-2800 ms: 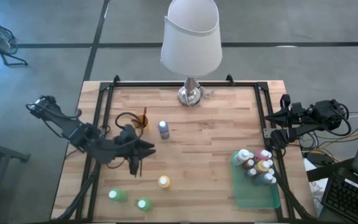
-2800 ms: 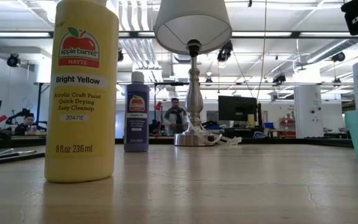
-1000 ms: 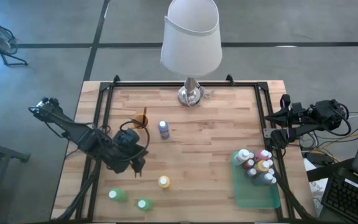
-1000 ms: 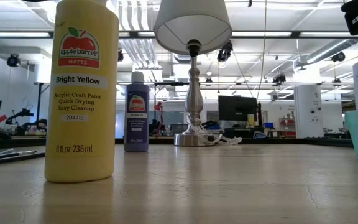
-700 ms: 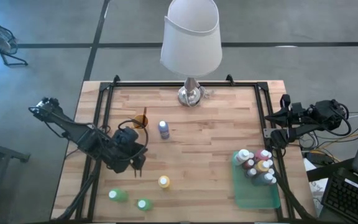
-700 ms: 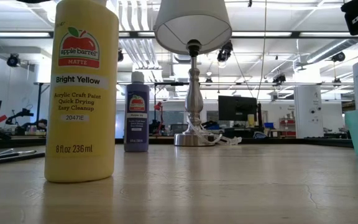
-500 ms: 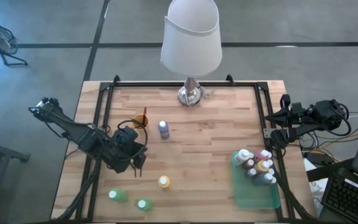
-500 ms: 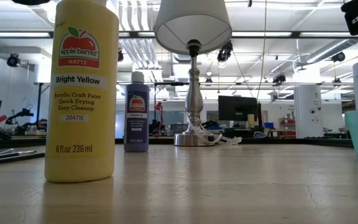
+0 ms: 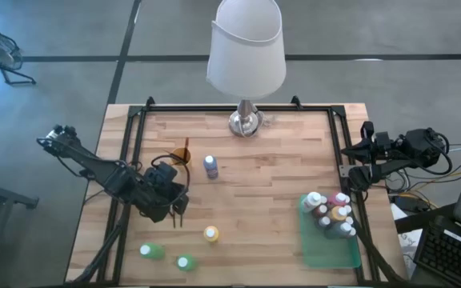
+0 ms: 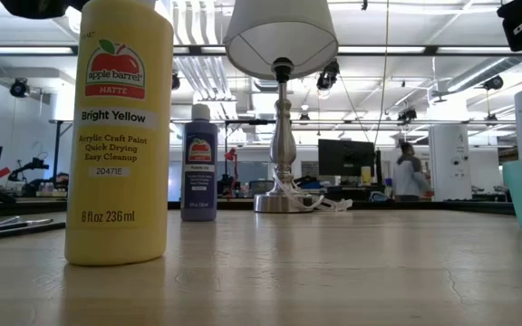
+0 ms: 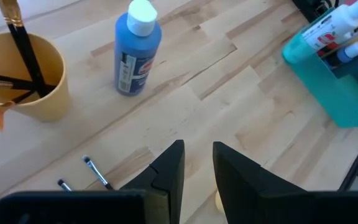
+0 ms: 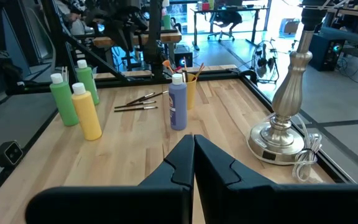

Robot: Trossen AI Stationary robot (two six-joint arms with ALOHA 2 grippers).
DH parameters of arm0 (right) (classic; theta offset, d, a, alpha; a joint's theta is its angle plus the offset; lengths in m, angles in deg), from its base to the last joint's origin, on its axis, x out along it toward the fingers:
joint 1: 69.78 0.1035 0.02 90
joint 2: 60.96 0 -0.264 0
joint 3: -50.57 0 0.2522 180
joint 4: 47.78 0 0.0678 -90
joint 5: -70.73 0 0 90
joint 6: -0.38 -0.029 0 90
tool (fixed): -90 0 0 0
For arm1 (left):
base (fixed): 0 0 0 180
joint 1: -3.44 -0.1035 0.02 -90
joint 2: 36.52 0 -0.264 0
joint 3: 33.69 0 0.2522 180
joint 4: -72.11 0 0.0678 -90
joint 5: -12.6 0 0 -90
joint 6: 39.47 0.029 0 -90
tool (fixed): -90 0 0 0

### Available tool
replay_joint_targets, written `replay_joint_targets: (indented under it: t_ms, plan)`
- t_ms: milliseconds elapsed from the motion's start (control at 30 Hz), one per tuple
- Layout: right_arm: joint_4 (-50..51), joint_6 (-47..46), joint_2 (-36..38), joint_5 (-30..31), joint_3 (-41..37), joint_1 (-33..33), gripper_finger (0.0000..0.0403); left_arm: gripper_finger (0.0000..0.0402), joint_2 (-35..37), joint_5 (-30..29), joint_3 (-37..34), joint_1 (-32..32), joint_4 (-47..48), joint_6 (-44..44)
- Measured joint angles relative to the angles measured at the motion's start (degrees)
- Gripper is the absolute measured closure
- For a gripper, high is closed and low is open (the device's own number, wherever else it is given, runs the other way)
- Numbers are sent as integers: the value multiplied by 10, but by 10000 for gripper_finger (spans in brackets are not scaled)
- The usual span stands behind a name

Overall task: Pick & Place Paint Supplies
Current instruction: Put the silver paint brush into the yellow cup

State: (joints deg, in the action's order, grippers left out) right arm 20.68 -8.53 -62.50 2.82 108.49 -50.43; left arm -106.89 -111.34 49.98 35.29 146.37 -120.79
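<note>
My left gripper (image 11: 198,167) hovers over the left half of the table (image 9: 175,210), slanting down. Its fingers stand a narrow gap apart with bare wood showing between them. Thin dark paintbrushes (image 11: 97,172) lie flat on the wood just under it. A tan cup (image 11: 27,78) holding more brushes and a blue paint bottle (image 11: 135,53) stand upright beyond it. A yellow bottle (image 9: 211,234) and two green bottles (image 9: 148,251) (image 9: 184,262) stand near the front edge. My right gripper (image 12: 193,151) waits shut at the table's right edge (image 9: 352,176).
A green tray (image 9: 330,244) at the front right holds several upright bottles (image 9: 329,212). A tall lamp (image 9: 245,120) with a white shade stands at the far middle. Black rails (image 9: 138,120) frame the table. Bare wood lies in the middle between the blue bottle and the tray.
My left gripper has sunk a little toward the table over the loose brushes; its arm now edges into the top left of the low view. Bottles, cup and brushes have stayed where they were.
</note>
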Motion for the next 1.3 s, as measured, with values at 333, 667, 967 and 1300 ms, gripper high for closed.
replay_joint_targets:
  t_ms: [333,667,967,1300]
  plan:
    - [0,0,0,0,0,0,394,312,-12,35,-34,-18,-2,11]
    - [0,0,0,0,0,0,394,312,-16,108,-77,-57,-4,-19]
    - [0,0,0,0,0,0,394,246,-15,123,-98,-66,-5,-37]
    - [0,0,0,0,0,0,394,211,-15,130,-155,-80,-74,-78]
